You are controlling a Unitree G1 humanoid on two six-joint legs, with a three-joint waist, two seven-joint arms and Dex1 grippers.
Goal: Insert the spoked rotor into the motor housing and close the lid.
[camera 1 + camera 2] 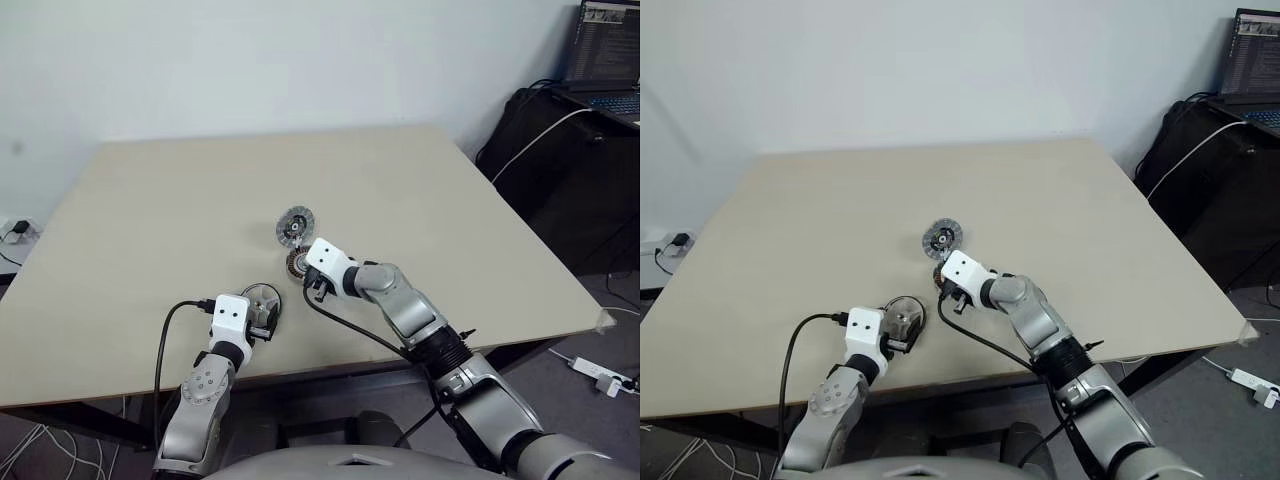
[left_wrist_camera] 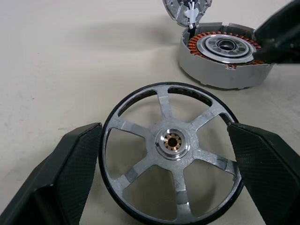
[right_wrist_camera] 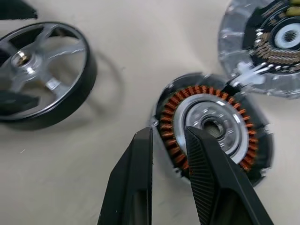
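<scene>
On the near part of the beige table [image 1: 150,230], the left gripper [image 2: 164,154] stands spread wide with its two black fingers [image 2: 70,168] flanking the spoked rotor [image 2: 171,154], which is held tilted up from the tabletop; each finger sits against the dark rim. Just beyond the rotor, the right gripper [image 3: 168,154] points down over the motor housing [image 3: 213,126], its fingers [image 3: 133,183] parted only by a narrow gap with nothing between them; one finger crosses over the copper windings, the other sits at the housing's edge, and contact is unclear. The lid [image 1: 295,226] lies just past the housing, touching or nearly touching its rim, ribbed face and dark centre up. The head views show the three parts clustered near the table's front middle, with a laptop [image 1: 608,55] off to the right. The left wrist view reveals the rotor's brass hub, and the right wrist view the white tab at the lid's edge.
</scene>
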